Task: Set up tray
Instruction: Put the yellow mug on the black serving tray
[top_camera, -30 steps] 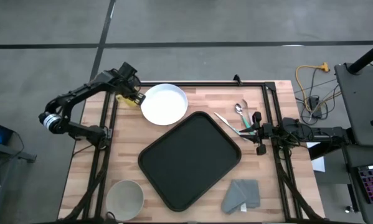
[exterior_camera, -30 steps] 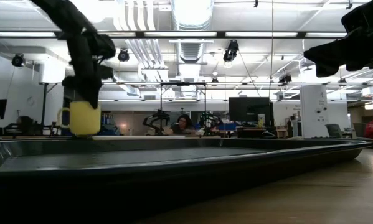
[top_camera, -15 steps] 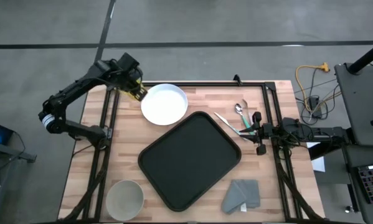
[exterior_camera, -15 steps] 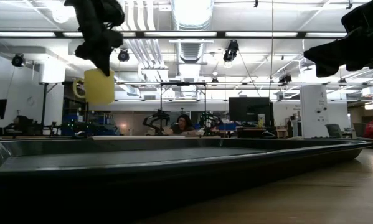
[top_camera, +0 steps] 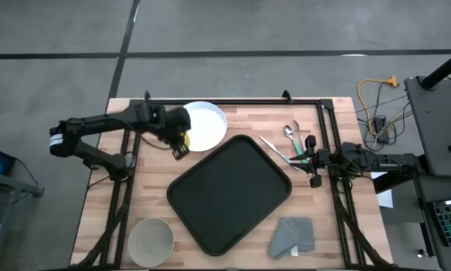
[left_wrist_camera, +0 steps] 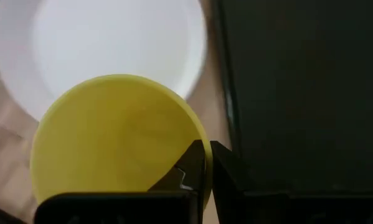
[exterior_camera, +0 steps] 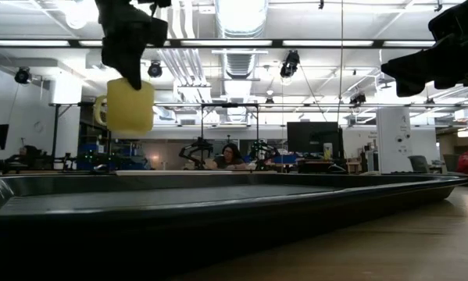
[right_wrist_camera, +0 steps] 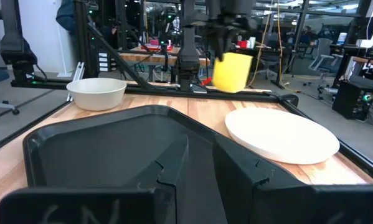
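Jaws of my left gripper (left_wrist_camera: 206,163) are clamped on the rim of a yellow mug (exterior_camera: 128,104), one finger inside the wall and one outside, and I hold it lifted clear of the table (top_camera: 225,117), hanging above the near edge of the white plate (top_camera: 202,124). My right gripper (top_camera: 309,156) waits at the right edge of the table beside the cutlery (top_camera: 289,134); its jaws are slightly open.

What matters for the coming move is the tray (top_camera: 230,193). It lies flat in the middle of the table, turned on the diagonal, its long axis running from the near left toward the far right. From my left gripper it sits just to the right and a little nearer, its closest corner well away from the mug. My left arm is nearer to that corner; the right arm is closer to the tray's far right end.

It is matte black plastic with rounded corners and a low raised rim. The mug is smooth and cylindrical with a side handle, the plate glossy and round. A pale bowl (top_camera: 150,239) and a folded grey cloth (top_camera: 293,235) lie on the near part of the wood-slat table.
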{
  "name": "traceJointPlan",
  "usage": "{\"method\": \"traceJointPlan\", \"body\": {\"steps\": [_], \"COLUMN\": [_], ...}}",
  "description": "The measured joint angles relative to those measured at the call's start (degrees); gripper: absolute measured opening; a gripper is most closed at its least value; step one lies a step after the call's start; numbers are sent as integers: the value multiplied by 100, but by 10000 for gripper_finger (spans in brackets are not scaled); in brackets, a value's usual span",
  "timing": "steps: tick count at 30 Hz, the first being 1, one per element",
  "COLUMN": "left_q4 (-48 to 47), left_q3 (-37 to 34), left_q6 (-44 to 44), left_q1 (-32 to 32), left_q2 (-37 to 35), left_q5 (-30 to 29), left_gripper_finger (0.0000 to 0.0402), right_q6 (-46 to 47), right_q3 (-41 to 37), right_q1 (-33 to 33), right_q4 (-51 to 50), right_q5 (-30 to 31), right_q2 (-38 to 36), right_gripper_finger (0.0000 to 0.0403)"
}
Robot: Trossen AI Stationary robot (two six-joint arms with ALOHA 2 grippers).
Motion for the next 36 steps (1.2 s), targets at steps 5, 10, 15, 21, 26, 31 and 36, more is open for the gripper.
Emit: {"method": "traceJointPlan", "body": {"steps": [5, 10, 15, 21, 26, 31, 36], "left_q4": [330, 855, 1247, 1361, 1381, 1378, 1025], "left_q3": [-371, -774, -1044, -1103, -722, -257, 77], "left_q6": [-600, -1043, -1373, -1779, -1875, -1847, -1830], "left_q1": [-803, -1447, -1930, -2373, -2770, -3086, -3306], "left_q2": [0, 42, 83, 290, 781, 1386, 1880], "left_q5": [-4, -11, -9, -13, -12, -9, -9], "left_gripper_finger": [0, 0, 0, 0, 0, 0, 0], "right_q6": [0, 0, 0, 0, 0, 0, 0], "right_q3": [0, 0, 0, -1, 0, 0, 0], "right_q1": [0, -1, 0, -1, 0, 0, 0], "right_q4": [0, 0, 0, 0, 0, 0, 0], "right_q5": [0, 0, 0, 0, 0, 0, 0], "right_q2": [0, 0, 0, 8, 11, 11, 17], "right_gripper_finger": [68, 68, 68, 68, 68, 68, 68]}}
